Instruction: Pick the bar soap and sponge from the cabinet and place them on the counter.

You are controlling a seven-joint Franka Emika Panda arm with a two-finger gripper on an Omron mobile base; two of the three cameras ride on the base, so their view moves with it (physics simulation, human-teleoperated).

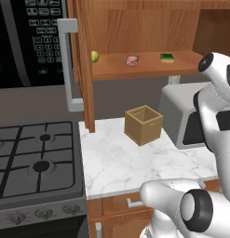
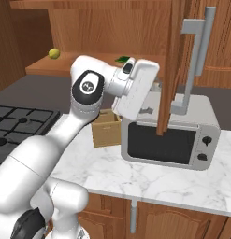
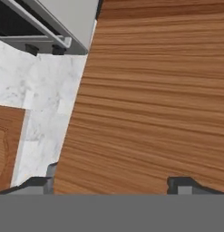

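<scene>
A: Where are the 2 things to fetch?

B: Both sit on the shelf of the open cabinet (image 1: 149,65), near the top of the left base view. The bar soap (image 1: 132,60) is at top centre, and the sponge (image 1: 167,57) lies further right on the same board, well apart from it. A yellow-green fruit (image 1: 95,56) rests at the shelf's left end, just beside the open door.

A: And in the right base view?

B: The fruit shows at upper left, and a sliver of the sponge's green edge peeks out just above the arm's wrist at top centre. The soap is hidden there.

A: What about the gripper (image 3: 114,185)?

B: In the hand view its 2 dark fingertips (image 3: 182,185) stand far apart at the bottom edge, jaws wide, with nothing between them. Behind them is a broad wooden surface, and to the left a strip of the counter (image 3: 45,99).

A: Anything on the counter?

B: A wooden box (image 1: 143,124), open at the top, stands at the centre of the left base view. To its right is a grey microwave (image 2: 170,135), which takes up the centre-right of the right base view. A black stovetop (image 1: 35,155) lies at the lower left of the left base view, touching the marble's edge.
</scene>
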